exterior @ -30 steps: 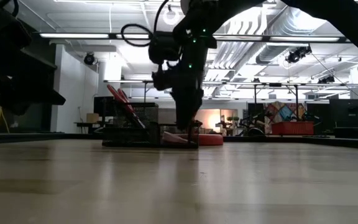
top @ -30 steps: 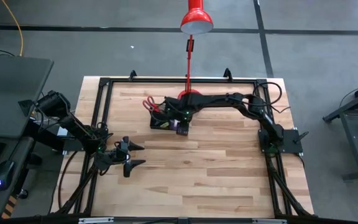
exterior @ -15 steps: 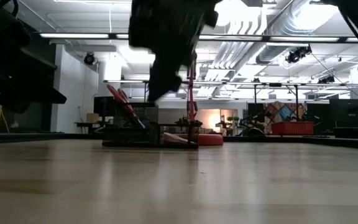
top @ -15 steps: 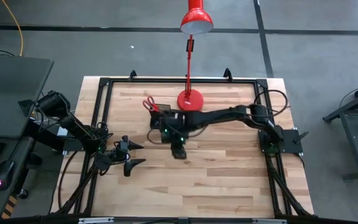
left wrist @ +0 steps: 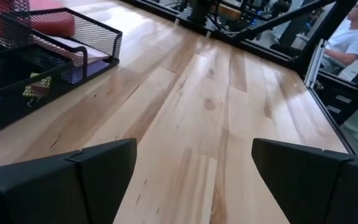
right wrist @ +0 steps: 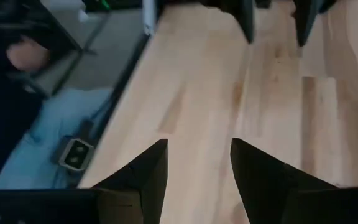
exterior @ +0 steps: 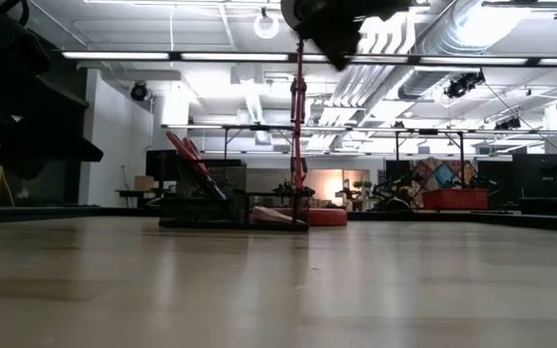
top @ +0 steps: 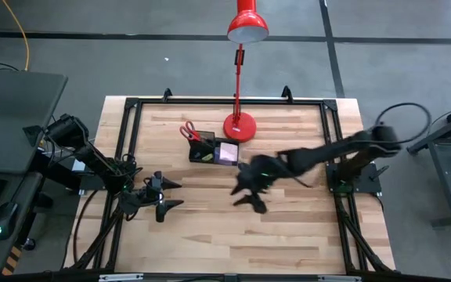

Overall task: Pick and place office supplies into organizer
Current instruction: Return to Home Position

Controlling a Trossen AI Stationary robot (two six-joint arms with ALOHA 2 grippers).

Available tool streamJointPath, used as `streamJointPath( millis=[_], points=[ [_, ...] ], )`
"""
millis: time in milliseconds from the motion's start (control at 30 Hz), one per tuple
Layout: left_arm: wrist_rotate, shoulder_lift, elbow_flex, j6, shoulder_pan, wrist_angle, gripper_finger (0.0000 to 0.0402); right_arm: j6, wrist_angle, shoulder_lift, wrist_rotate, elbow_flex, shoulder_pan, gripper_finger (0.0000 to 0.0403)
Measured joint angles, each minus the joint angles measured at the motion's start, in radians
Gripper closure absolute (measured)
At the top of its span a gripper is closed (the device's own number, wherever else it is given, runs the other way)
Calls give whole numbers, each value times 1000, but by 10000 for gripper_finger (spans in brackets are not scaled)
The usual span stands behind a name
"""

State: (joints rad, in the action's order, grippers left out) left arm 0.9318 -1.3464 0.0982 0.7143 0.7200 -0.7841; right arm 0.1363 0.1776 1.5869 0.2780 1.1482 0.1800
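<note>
The right gripper (top: 247, 193) hangs high over mid-table, fingers parted with nothing between them; the right wrist view shows only bare wood in the gap. It is well apart from the organizer (top: 213, 151), which sits toward the far edge, just beside the lamp (top: 239, 125) base. The scissors (top: 189, 131) lean out of the organizer's left end, handles up; a pale pink pad (top: 227, 153) lies in the right compartment; the left wrist view shows a small yellow item (left wrist: 35, 88) inside the mesh, too small to name surely. No loose supplies show on the table (top: 288, 235), so the sorting looks done, and what remains, I judge, is parking the arm. To do that well, hold the fingers open and the wrist high; fold the elbow back toward the base at the right edge; swing away from the organizer and the lamp stem, not across them; go smoothly, since nothing is carried. The left gripper (top: 177, 195) waits low at the left side, jaws wide and empty, well apart from the right one.
</note>
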Motion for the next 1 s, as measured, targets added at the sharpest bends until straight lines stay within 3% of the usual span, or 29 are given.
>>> streamJointPath(
  millis=[133,267,567,767,900,1000],
  points=[
    [31,0,0,-11,0,0,89,43,-245,-175,-48,-246,78,235],
    [47,0,0,-67,0,1,89,43,-369,-298,-132,-426,164,235],
    [112,2,0,-273,0,2,89,35,-501,-407,-357,-605,304,235],
    [164,4,0,-238,0,-21,89,37,-517,-426,-342,-652,332,235],
    [75,18,0,-327,-25,-35,89,-3,-693,-445,-238,-763,333,235],
    [-27,51,0,-331,-115,-32,89,-13,-796,-470,-257,-849,331,235]
  ],
)
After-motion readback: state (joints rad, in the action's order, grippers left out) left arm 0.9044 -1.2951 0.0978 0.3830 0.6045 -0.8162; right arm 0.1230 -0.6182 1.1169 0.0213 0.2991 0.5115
